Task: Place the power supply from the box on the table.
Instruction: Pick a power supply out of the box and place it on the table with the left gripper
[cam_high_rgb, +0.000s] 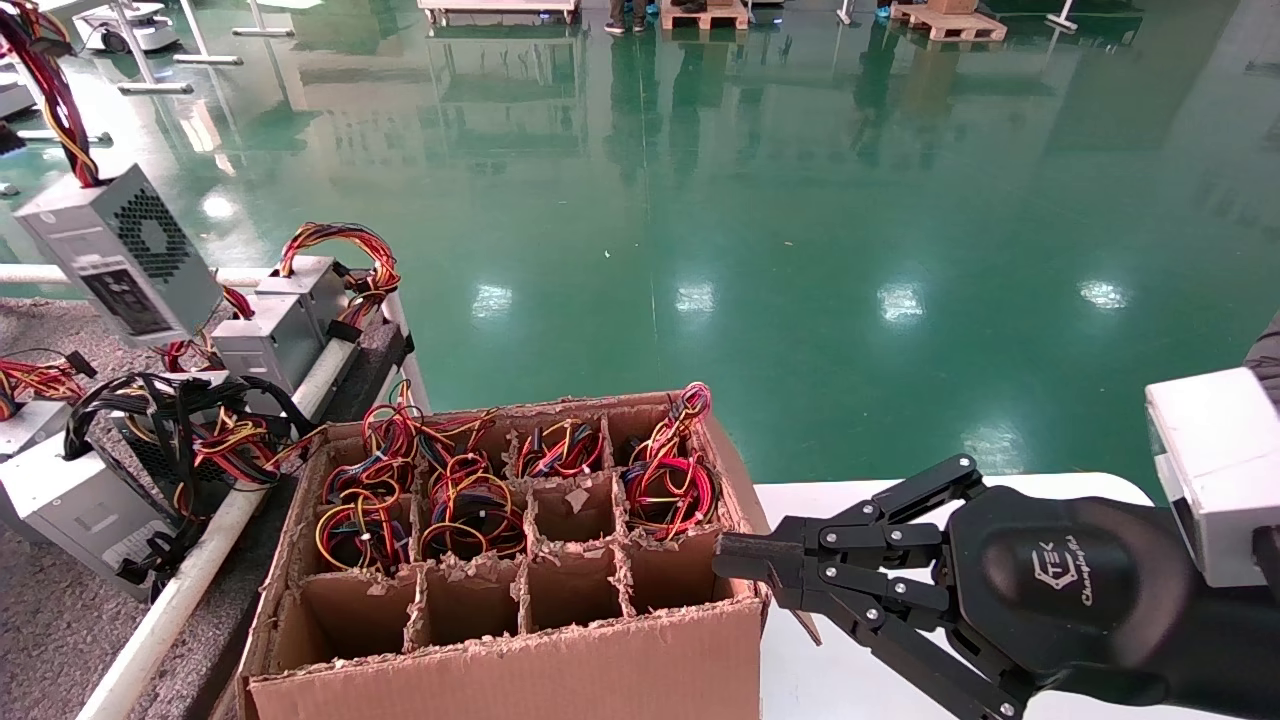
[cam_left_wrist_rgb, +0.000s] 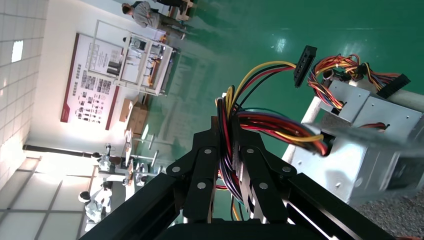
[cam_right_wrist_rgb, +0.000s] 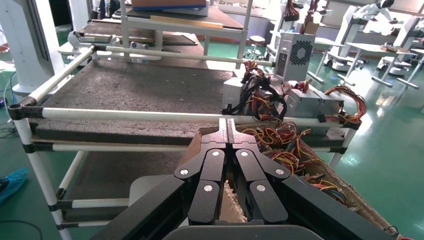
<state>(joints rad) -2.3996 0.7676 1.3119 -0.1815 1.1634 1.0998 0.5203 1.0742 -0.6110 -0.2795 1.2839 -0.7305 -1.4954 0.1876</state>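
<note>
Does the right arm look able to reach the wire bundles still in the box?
Probably yes: the right gripper, shut and empty, sits at the box rim beside the nearest wire bundle, with only cardboard between them.

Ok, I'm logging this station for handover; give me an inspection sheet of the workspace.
Surface: table, grey felt top, white tube edge.
Job's things: power supply hangs in the air above the table by its wire bundle; box has wires in its rear cells, front cells look empty.
Clutter: several other units on the table, one with black cables.
Claws: left claw shut on the wire bundle; right claw shut, empty, at the box's right wall.
Cables: loose coloured wires spill from the cells.
Surroundings: green floor.
</note>
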